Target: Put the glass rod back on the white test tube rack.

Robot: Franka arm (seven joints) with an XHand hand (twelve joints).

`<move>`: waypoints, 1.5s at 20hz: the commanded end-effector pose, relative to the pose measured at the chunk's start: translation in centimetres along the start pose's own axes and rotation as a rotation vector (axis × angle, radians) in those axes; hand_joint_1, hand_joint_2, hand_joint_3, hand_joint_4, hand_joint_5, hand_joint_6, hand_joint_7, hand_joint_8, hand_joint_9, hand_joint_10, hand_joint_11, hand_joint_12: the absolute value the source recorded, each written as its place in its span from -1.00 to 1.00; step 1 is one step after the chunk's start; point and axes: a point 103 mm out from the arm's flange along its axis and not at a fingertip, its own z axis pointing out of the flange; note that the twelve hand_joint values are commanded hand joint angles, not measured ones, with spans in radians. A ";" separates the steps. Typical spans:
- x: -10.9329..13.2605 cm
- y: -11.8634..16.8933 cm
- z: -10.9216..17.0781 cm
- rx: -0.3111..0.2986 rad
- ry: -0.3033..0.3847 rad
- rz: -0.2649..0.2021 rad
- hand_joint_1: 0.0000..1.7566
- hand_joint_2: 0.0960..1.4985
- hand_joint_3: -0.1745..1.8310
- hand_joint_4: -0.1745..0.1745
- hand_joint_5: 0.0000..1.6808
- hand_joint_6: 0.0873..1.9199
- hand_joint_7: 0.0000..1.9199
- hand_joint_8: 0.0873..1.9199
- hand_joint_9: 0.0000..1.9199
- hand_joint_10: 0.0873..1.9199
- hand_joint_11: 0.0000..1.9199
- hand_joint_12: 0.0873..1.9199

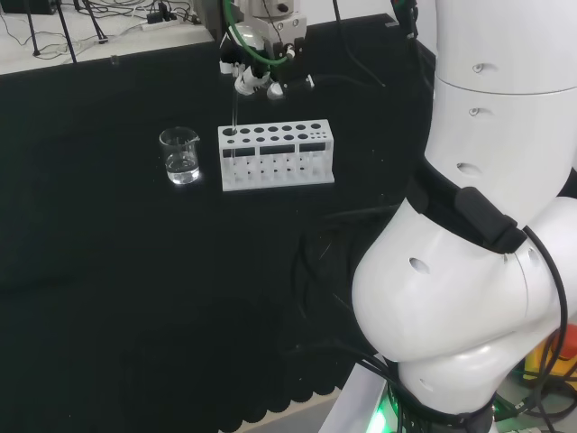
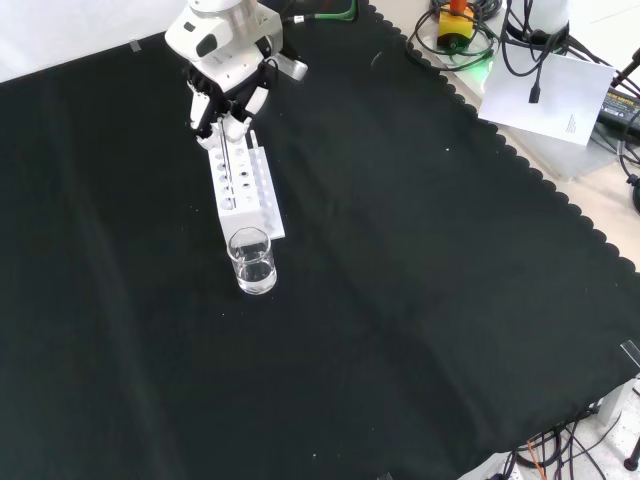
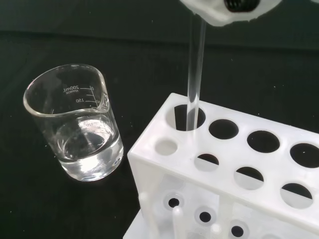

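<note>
White test tube rack point(image 3: 239, 164) showing dark round holes; clear glass rod point(image 3: 195, 74); clear beaker point(image 3: 75, 124) carrying printed graduations; black cloth covering counter point(image 2: 400, 300).

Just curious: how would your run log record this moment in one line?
hand: holding glass rod | rod: upright, tip entering end hole of white rack | beaker: beside rack, part-filled

Head and front views overlook the bench from high up; the wrist view sits close above the rack point(image 3: 234, 164).

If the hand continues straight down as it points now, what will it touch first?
Most likely the white test tube rack: the hand hangs just above its end, and the glass rod it holds already enters a corner hole. The beaker stands aside, apart.
</note>
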 end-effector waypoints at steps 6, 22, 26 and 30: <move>0.0 -0.2 -0.9 -0.009 -0.005 0.008 0.68 0.17 -1.00 -1.00 -0.21 -0.04 -0.10 -0.21 0.84 -0.33 0.88 -0.10; -0.1 -0.7 -2.8 -0.020 -0.030 0.023 0.69 0.15 -1.00 -1.00 -0.36 -0.04 -0.21 -0.24 0.82 -0.30 0.88 -0.09; -0.3 -0.9 -3.2 -0.016 -0.026 0.029 0.68 0.14 -1.00 -1.00 -0.37 -0.03 -0.25 -0.26 0.81 -0.30 0.89 -0.09; -0.5 -1.1 -3.8 -0.018 -0.025 0.034 0.67 0.13 -1.00 -1.00 -0.38 -0.04 -0.27 -0.26 0.81 -0.30 0.89 -0.09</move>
